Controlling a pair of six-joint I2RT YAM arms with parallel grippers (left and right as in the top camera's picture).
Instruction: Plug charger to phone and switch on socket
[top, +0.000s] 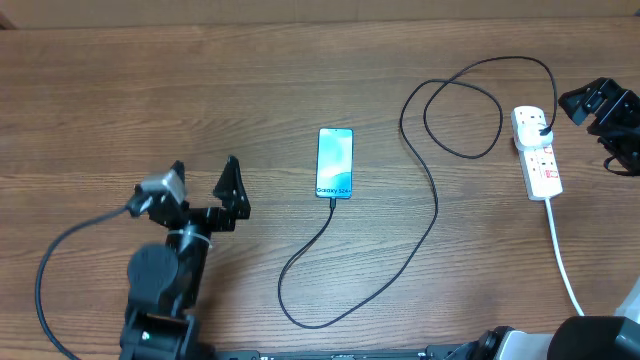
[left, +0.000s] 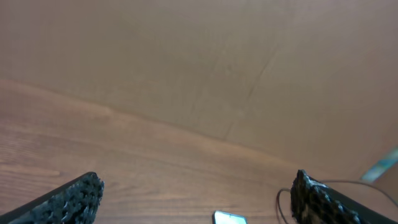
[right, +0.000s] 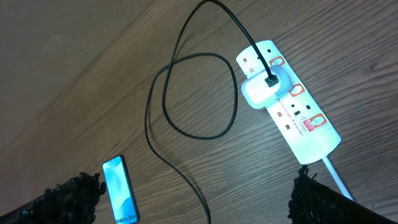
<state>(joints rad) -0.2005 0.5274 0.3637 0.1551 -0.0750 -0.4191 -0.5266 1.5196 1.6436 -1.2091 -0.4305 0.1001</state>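
The phone (top: 335, 163) lies flat mid-table with its blue screen lit; it also shows in the right wrist view (right: 119, 190) and at the bottom edge of the left wrist view (left: 230, 218). The black charger cable (top: 430, 215) runs from the phone's near edge, loops round and ends in a white adaptor (right: 263, 89) seated in the socket (top: 541, 162). Whether the tip is inside the phone I cannot tell. My left gripper (top: 205, 170) stands open to the left of the phone, holding nothing. My right gripper (top: 588, 100) hovers open just right of the socket (right: 305, 127), also holding nothing.
The socket's thick white cord (top: 562, 255) runs toward the front edge of the wooden table (top: 120, 90). A grey cable (top: 55, 265) curves off the left arm. A brown cardboard wall (left: 186, 56) stands behind the table.
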